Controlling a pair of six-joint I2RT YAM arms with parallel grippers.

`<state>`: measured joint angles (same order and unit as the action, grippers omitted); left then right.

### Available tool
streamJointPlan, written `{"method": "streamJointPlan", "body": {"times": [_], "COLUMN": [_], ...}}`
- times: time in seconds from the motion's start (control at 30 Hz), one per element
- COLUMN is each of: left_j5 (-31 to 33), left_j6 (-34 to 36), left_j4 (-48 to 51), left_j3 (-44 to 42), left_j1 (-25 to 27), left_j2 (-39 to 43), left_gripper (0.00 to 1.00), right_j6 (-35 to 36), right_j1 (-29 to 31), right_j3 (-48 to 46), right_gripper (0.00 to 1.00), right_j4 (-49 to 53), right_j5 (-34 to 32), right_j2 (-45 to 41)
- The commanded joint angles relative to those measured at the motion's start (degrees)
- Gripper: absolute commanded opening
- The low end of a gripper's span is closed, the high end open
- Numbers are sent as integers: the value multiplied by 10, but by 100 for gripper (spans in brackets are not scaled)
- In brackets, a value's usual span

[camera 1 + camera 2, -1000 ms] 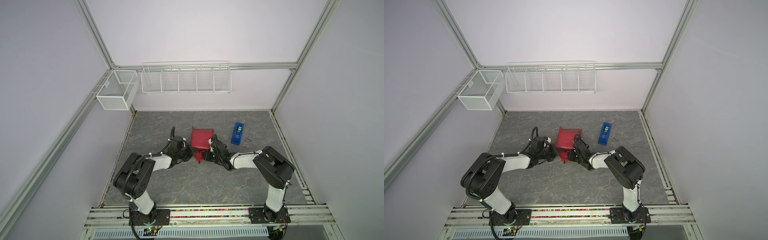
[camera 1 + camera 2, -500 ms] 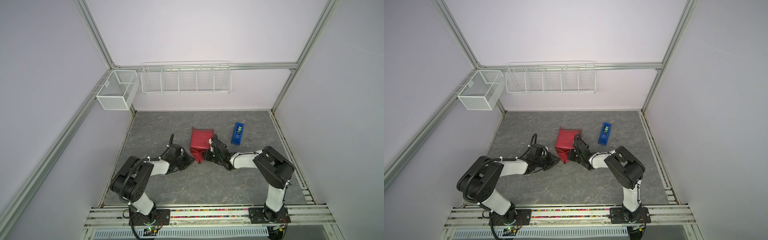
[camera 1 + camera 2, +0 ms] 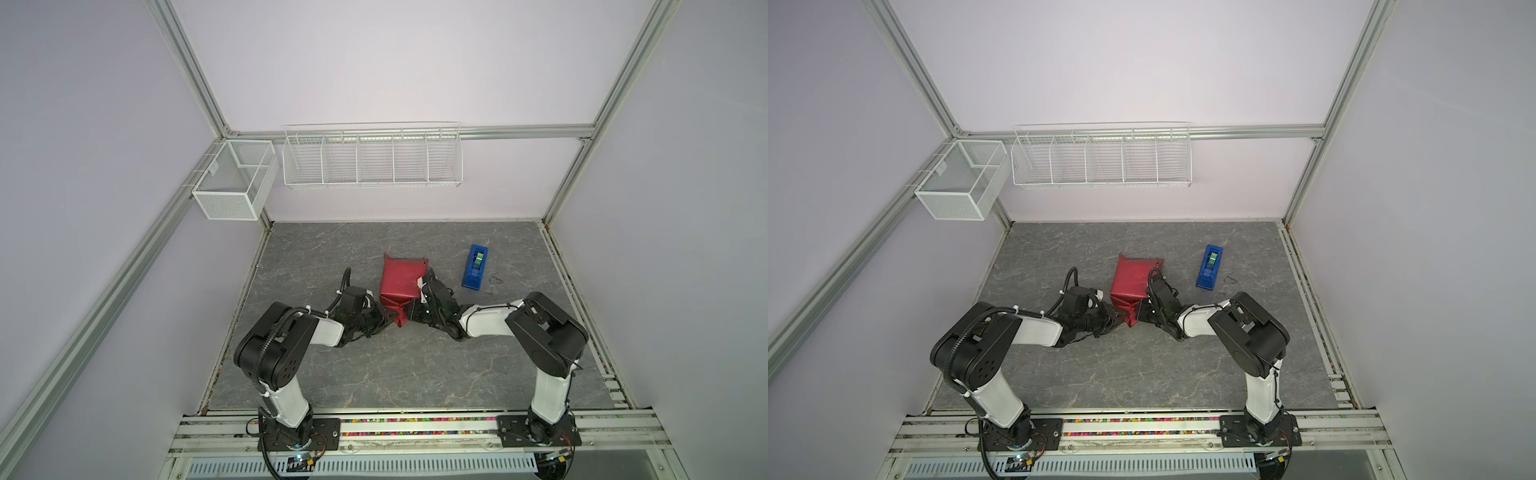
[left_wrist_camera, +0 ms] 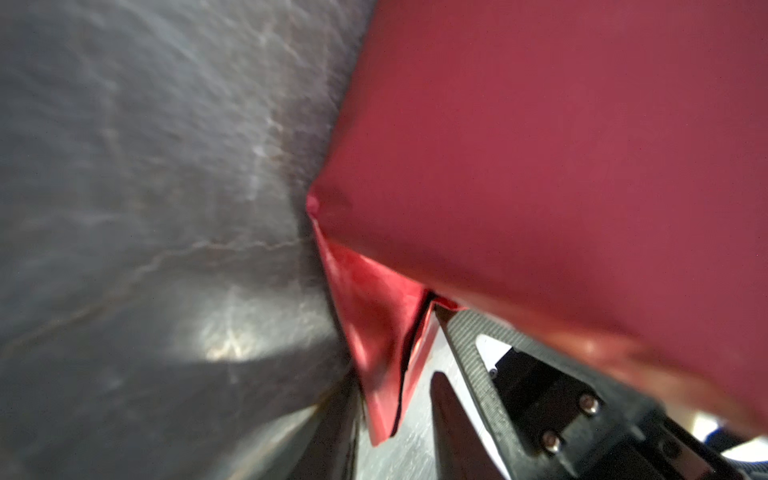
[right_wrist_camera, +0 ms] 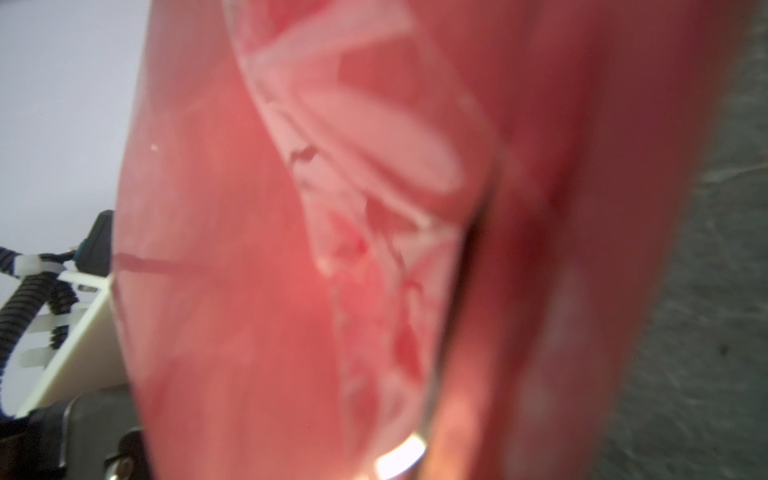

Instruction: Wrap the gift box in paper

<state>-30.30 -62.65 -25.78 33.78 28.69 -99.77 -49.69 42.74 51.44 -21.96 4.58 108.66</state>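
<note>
The red paper (image 3: 401, 277) (image 3: 1134, 277) is folded round a box-shaped bulk at mid-table; the gift box itself is hidden under it. A pointed paper flap (image 3: 401, 321) hangs off the near end. My left gripper (image 3: 388, 323) (image 3: 1119, 322) lies low at the flap's left. In the left wrist view its dark fingers (image 4: 453, 424) stand apart, open, with the flap tip (image 4: 386, 395) loose between them. My right gripper (image 3: 412, 318) (image 3: 1142, 315) is shut on the flap from the right. Red paper (image 5: 374, 249) fills the right wrist view and hides its fingers.
A blue tape dispenser (image 3: 475, 272) (image 3: 1209, 266) with a green roll lies right of the parcel, a small dark scrap (image 3: 494, 280) beside it. A white wire rack (image 3: 372, 156) hangs on the back wall and a mesh bin (image 3: 232, 183) on the left wall.
My left gripper has opened, drawn back from the parcel's left side toward the near edge, then slid right to the flap tip. The right gripper has kept its hold and place.
</note>
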Motion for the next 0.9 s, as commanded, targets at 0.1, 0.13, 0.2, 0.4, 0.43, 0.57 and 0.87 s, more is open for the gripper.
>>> {"method": "streamJointPlan", "body": {"times": [0.1, 0.13, 0.2, 0.4, 0.43, 0.57, 0.87], "left_j5": [13, 14, 13, 12, 13, 10, 3], "left_j6": [-6, -5, -5, -6, -6, -4, -7], "left_j4": [38, 39, 40, 42, 43, 48, 49], "left_j3": [14, 15, 17, 22, 22, 22, 16], "left_j1": [6, 6, 7, 7, 7, 7, 8], "left_j2": [-16, -16, -18, -17, -15, -5, 16], "left_gripper": [23, 21, 19, 11, 8, 0, 0], "right_j6": [-22, -22, -23, -25, -25, -29, -42], "right_j1": [-1, -1, -2, -1, -2, -2, -2], "right_j3": [8, 8, 8, 8, 8, 5, 10], "right_gripper": [15, 15, 15, 15, 14, 14, 14], "right_j4": [-18, -18, -20, -24, -24, -40, -56], "right_j5": [9, 10, 10, 12, 12, 15, 20], "right_j2": [8, 9, 10, 11, 10, 8, 19]}}
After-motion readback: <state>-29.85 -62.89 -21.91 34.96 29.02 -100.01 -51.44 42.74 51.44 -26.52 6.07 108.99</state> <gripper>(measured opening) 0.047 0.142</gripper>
